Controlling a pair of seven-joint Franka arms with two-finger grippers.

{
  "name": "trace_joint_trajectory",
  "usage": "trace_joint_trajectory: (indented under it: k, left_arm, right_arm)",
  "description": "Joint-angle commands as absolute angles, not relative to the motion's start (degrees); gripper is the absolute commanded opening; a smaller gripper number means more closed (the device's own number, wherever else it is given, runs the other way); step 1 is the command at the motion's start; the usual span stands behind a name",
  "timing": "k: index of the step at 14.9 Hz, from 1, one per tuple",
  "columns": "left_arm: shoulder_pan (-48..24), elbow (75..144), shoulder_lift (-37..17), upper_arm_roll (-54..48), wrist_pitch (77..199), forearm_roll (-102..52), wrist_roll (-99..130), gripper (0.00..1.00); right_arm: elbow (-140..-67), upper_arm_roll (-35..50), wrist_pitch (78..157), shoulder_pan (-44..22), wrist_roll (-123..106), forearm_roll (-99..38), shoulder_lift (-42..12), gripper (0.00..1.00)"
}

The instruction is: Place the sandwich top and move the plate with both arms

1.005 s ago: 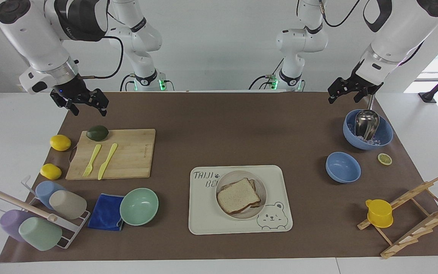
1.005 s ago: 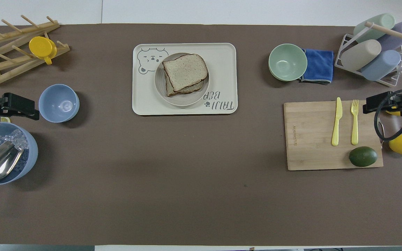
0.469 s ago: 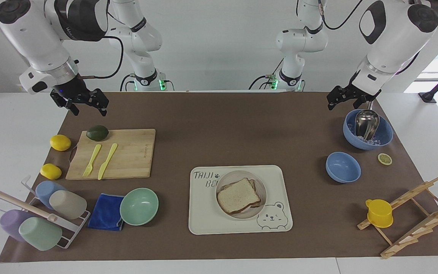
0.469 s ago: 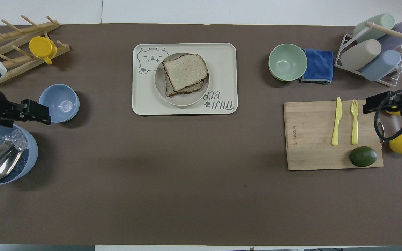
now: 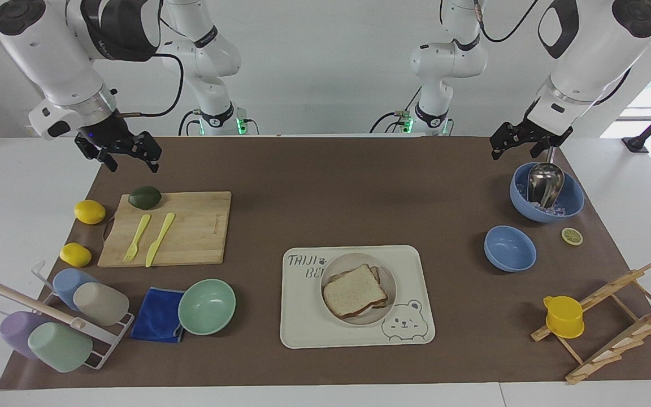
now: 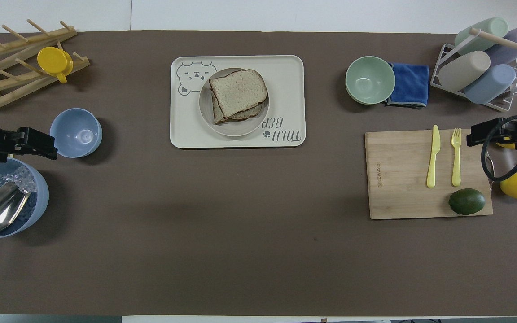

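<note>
Above the large blue bowl (image 5: 546, 193) of ice with its metal scoop (image 5: 544, 183), at the left arm's end of the table, the left gripper (image 5: 511, 141) hangs in the air with nothing in it; its fingers are apart. Over the brown mat near the avocado (image 5: 144, 197) on the wooden cutting board (image 5: 190, 232), at the right arm's end, the right gripper (image 5: 129, 155) hangs with fingers spread and nothing between them.

Farther from the robots, midway along the table, the sandwich top (image 5: 354, 291) lies on another slice of bread on the plate (image 5: 389, 282), slightly askew so the lower slice shows at one edge. That plate sits on the cream tray (image 5: 303, 316) with the bear drawing. A smaller blue bowl (image 5: 510, 248) stands between the ice bowl and the tray, and a mint-green bowl (image 5: 207, 306) stands beside the tray toward the right arm's end.
</note>
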State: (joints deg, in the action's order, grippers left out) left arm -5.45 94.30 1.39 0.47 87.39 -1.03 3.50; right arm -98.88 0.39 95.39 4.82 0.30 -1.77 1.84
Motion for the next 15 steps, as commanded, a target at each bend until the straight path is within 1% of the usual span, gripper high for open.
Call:
trace_joint_trajectory:
  k: [1,6,15]
  left_arm:
    - [-4.40,95.01,3.33,-0.18,88.50,-0.35,3.69,1.00]
    - [-3.78,95.54,3.34,-0.35,88.77,-0.35,3.34,1.00]
    - [-5.36,95.62,3.34,-0.35,89.38,-0.35,2.90,1.00]
  right_arm:
    - [-99.32,0.44,95.10,5.36,-1.41,-3.25,2.64,1.00]
    - [-99.32,0.44,95.10,5.27,-1.41,-3.25,2.64,1.00]
    - [-99.32,0.53,95.10,5.27,-1.41,-3.25,2.64,1.00]
